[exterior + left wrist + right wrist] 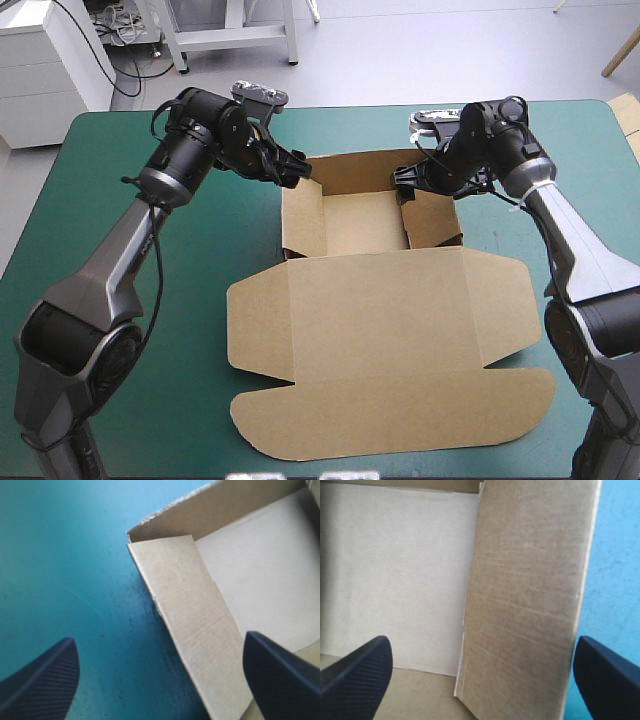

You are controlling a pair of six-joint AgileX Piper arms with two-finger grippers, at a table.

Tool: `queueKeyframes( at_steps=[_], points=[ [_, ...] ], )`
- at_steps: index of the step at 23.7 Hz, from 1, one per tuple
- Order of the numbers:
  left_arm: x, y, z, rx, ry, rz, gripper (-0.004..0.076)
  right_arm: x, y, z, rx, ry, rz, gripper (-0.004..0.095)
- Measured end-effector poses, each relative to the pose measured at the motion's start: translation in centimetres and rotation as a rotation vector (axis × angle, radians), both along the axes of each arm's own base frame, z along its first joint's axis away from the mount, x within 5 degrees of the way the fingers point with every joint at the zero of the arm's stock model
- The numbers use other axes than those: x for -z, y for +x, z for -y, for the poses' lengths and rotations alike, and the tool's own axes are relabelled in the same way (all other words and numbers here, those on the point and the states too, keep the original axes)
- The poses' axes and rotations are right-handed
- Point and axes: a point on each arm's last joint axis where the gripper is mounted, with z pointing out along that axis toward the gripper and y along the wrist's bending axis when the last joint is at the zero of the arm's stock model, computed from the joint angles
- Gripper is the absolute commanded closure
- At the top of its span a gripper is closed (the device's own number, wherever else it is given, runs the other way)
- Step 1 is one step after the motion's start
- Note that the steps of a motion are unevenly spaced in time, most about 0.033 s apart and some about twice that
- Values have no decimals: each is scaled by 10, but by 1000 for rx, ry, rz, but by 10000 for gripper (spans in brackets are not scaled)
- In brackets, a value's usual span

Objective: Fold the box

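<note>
The brown box (375, 300) lies mid-table as an open tray (365, 222) with its walls raised and its lid (390, 390) flat toward the near edge. My left gripper (300, 170) is open at the tray's far left corner. In the left wrist view it (158, 640) straddles the left wall (190, 615), one finger outside over the teal-green cover and one inside. My right gripper (405, 183) is open at the far right corner. Its own view shows it (481, 640) astride the right wall (525, 605), with the tray floor (395, 570) beside.
The teal-green table cover (130, 160) shows on both sides of the box, wider on the left. A piece of pale brown board (627, 112) sits at the table's far right edge. The lid's rounded flap (400, 420) reaches close to the near edge.
</note>
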Motion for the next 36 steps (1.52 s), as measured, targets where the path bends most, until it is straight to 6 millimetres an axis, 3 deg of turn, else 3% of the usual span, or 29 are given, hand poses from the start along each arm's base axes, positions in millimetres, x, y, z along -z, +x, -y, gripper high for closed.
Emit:
queueKeyframes(
  at_steps=[2, 9, 14, 17, 22, 28, 30, 32, 36],
  points=[
    [-23, -14, -7, 21, -11, 52, 197, -16, -8, 4, -1, -15, 44, 5],
    [-90, -65, -34, 59, -63, 226, 496, -64, -36, 20, 11, -82, 185, 5],
    [-114, -99, -52, 89, -68, 299, 671, -91, -56, 28, 18, -96, 260, 5],
    [-113, -117, -61, 107, -49, 295, 732, -98, -62, 29, 15, -98, 277, 5],
    [-67, -160, -84, 133, 27, 166, 731, -99, -63, 30, 9, -102, 280, 5],
    [35, -214, -112, 127, 131, -110, 731, -94, -58, 29, -15, -121, 271, 7],
    [57, -226, -117, 115, 136, -173, 731, -83, -49, 26, -18, -129, 241, 7],
    [70, -235, -119, 114, 108, -185, 731, -65, -36, 23, -23, -140, 194, 8],
    [78, -240, -117, 116, 50, -170, 731, -25, -10, 17, -32, -162, 101, 10]
  ],
)
